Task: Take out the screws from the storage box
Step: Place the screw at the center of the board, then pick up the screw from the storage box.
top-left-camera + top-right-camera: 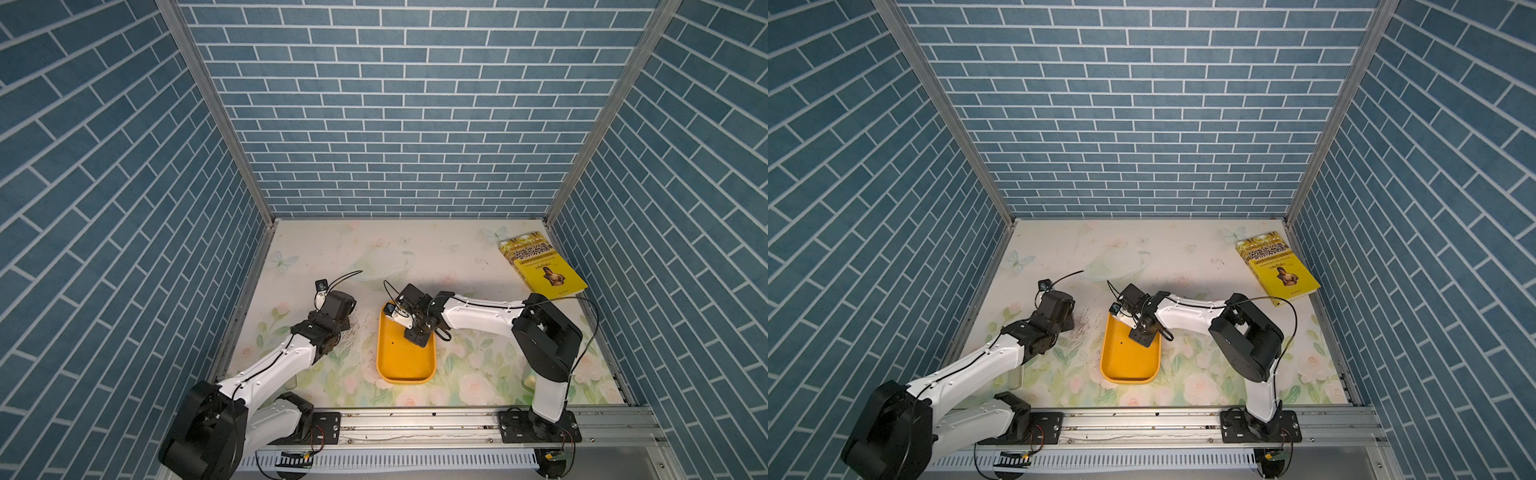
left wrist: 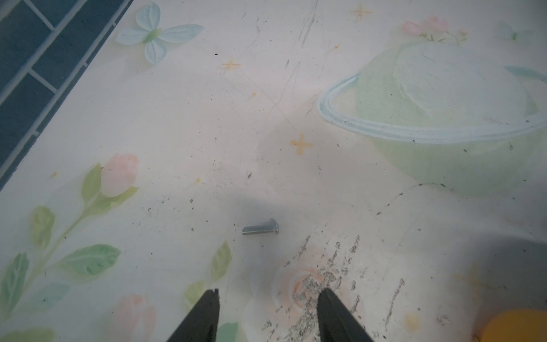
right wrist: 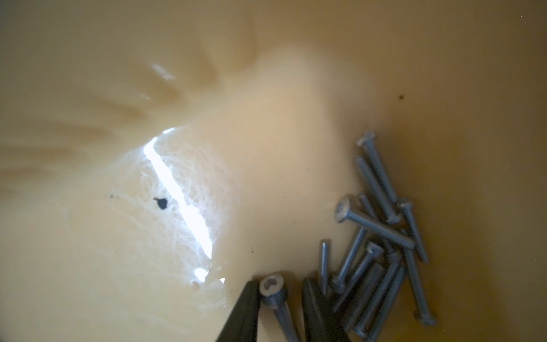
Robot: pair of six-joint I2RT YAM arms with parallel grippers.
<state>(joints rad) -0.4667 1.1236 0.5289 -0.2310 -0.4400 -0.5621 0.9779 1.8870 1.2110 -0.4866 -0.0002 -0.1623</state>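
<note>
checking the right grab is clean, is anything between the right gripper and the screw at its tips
Nothing visible does: the screw sits right between the jaws of the right gripper. The pile of screws lies just beside one finger, so it may get nudged. The jaws are not pinching the screw yet.

Finding: a purpose-built robot test cell of the laboratory kind, not a home or a shop.

Evidence: the walls are flat panels printed with blue brick, held in bare aluminium posts. The left arm and the right arm are bolted to an aluminium rail along the front edge, with a slotted cable duct below it. The table carries a floral printed sheet bearing dark scratch marks. The props are few: a book, and the screws loose in the storage box.
</note>
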